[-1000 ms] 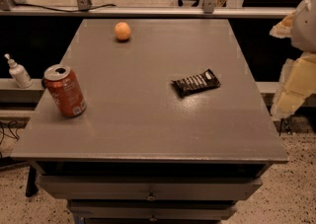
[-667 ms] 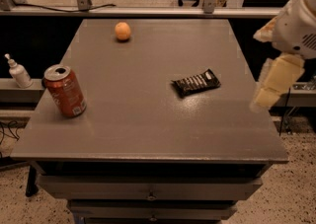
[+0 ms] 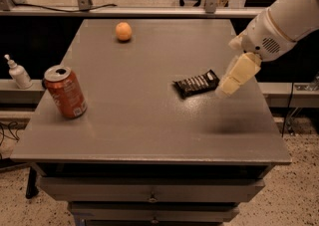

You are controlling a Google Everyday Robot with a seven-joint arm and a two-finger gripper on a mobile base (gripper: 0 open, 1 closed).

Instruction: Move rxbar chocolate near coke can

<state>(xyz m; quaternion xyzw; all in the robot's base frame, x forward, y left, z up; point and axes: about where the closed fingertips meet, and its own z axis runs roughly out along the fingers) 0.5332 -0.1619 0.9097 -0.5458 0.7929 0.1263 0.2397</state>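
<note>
The rxbar chocolate, a flat black wrapper with small white lettering, lies on the grey table right of centre. The coke can, red-orange with a silver top, stands upright near the table's left edge, far from the bar. My gripper hangs from the white arm coming in from the upper right. Its cream fingers sit just right of the bar's right end, above the tabletop.
A small round orange fruit lies at the back of the table. A white pump bottle stands on a ledge left of the table. Drawers run below the table's front edge. A metal rail crosses behind the table.
The arm has swung in from the right edge of the view to over the table, bringing the gripper down and left to beside the bar. The bar and can have not moved.
</note>
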